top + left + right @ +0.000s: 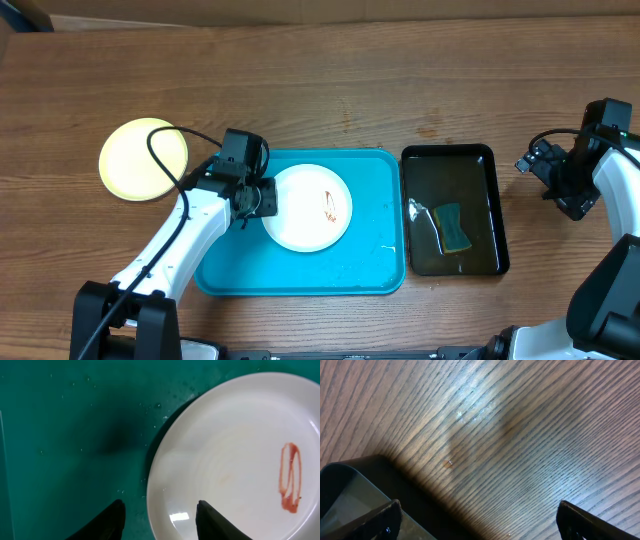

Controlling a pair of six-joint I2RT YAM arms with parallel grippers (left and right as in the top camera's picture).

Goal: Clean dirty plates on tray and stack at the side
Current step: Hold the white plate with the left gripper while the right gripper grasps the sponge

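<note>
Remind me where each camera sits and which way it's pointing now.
Overhead: above the table, looking straight down on blue tray, white plate, black tray, yellow plate; both arms show.
Left wrist: on the left arm, looking down at the white plate's edge; its fingers straddle it.
Right wrist: on the right arm, facing bare table and black tray corner; fingers wide apart.
Shared: overhead and left wrist both show the white plate.

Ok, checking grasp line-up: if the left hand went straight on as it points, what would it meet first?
Likely the white plate, its rim between the fingers of the left hand, with the tray beneath; depth is unclear.
</note>
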